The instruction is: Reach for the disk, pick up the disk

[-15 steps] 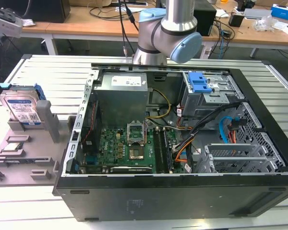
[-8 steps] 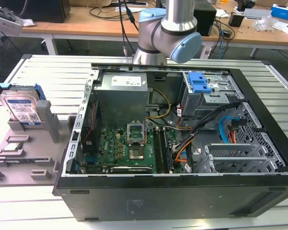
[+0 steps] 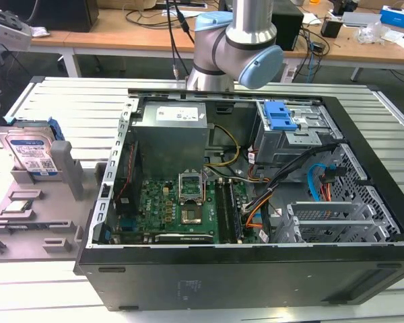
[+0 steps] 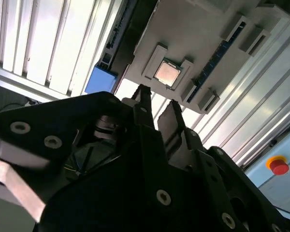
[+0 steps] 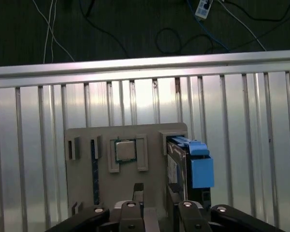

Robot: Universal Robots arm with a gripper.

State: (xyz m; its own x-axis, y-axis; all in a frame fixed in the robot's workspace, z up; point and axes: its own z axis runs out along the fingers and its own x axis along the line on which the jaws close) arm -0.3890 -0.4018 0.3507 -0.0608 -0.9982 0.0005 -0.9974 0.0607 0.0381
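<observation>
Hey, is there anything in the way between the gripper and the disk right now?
Nothing visible does. The gripper hangs above the gray holder, nearer the disk than the processor chip; the disk stands on edge in the slot beside it, with only open air over its top edge.

No print can be read with certainty. The disk (image 3: 30, 153) carries a blue-and-white label (image 3: 32, 160) with a barcode block, but its letters and numbers are too small to tell. In the first wrist view the disk (image 5: 176, 169) stands edge-on, so the label face shows only at a steep slant. The power supply (image 3: 168, 134) has a white sticker (image 3: 180, 114) with dark lines of print, not legible. The marks on the metal top of the chip (image 5: 125, 151) cannot be made out.
</observation>
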